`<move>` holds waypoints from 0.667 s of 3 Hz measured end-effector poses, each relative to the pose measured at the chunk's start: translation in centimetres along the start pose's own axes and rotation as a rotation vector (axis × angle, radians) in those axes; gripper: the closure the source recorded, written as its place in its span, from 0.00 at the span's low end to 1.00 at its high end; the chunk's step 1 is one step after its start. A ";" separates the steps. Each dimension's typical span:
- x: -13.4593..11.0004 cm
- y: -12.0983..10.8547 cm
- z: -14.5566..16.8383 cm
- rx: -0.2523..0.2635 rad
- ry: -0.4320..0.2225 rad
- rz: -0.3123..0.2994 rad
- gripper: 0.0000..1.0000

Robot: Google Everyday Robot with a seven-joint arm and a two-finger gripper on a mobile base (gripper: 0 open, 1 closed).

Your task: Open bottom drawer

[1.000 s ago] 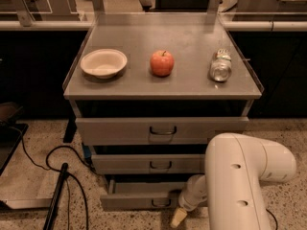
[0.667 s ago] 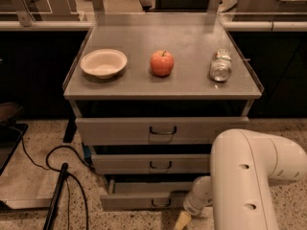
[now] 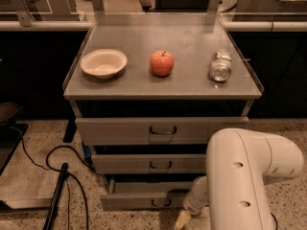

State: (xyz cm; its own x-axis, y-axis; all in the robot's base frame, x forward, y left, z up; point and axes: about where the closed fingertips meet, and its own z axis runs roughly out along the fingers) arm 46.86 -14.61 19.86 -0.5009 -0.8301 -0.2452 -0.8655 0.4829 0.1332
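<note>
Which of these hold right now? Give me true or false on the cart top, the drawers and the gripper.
The apple lies between the bowl and the can on the cart top. True.
The apple sits inside the bowl. False: it stands apart, beside it.
The gripper is low, just right of the handle of the bottom drawer. True.
The gripper is at the top drawer's handle. False: it is down by the bottom drawer.

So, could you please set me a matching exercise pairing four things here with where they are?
Things:
1 bowl
2 apple
3 silver can
4 tool

Places:
A middle of the cart top
B low, by the bottom drawer front
C picture-right side of the top
D picture-left side of the top

Pairs: 1-D, 2-A, 3-C, 4-B
</note>
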 end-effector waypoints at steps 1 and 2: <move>-0.2 -2.3 -1.8 0.083 0.003 -0.015 0.00; 0.0 -2.2 -1.1 0.074 0.003 -0.021 0.00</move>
State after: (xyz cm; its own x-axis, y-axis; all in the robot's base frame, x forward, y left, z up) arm 48.80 -15.96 20.64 -0.4823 -0.8413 -0.2440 -0.8732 0.4841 0.0566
